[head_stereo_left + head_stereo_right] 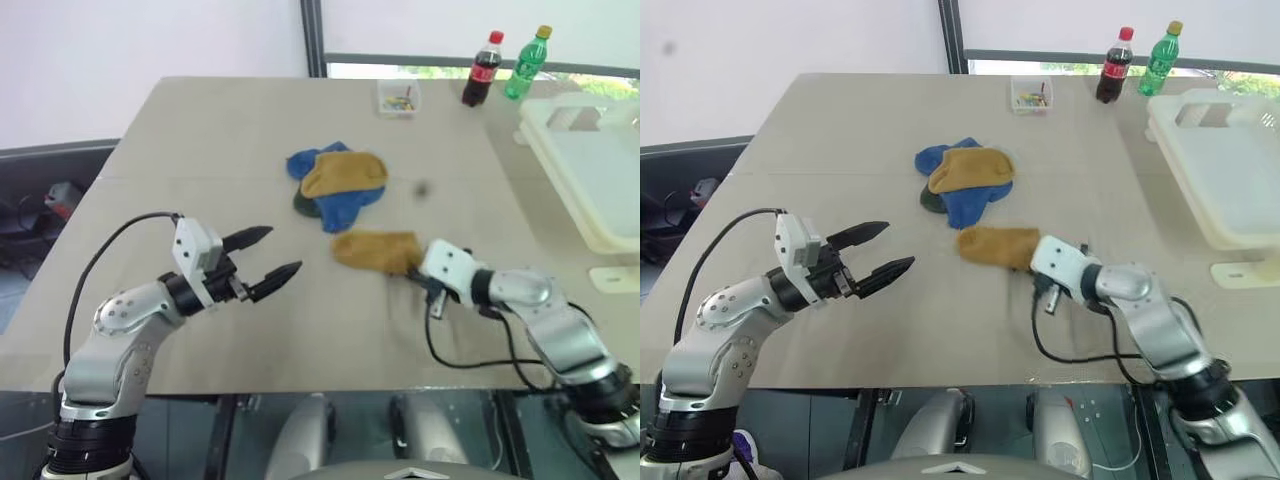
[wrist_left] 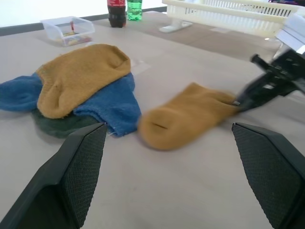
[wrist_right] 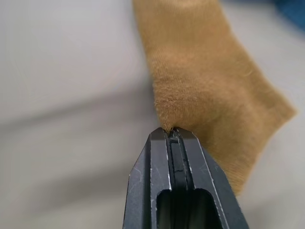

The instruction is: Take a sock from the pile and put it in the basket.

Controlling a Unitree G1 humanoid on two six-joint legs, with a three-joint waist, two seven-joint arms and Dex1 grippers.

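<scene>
The pile (image 1: pixel 335 185) of blue, dark green and mustard socks lies mid-table. One mustard sock (image 1: pixel 375 250) lies apart from it, nearer me. My right gripper (image 3: pixel 171 130) is shut on that sock's edge, pinching a small fold of fabric, and the sock rests on the table. To the sock's left my left gripper (image 1: pixel 285 250) hovers open and level, nothing between its fingers (image 2: pixel 71 176). The cream-white basket (image 1: pixel 555 180) stands at the table's right side, beyond my right arm.
A small clear box (image 1: pixel 398 98), a cola bottle (image 1: pixel 482 70) and a green bottle (image 1: pixel 527 62) stand at the table's far edge. A white flat piece (image 1: pixel 615 278) lies near the basket. A black cable loops beside my right wrist.
</scene>
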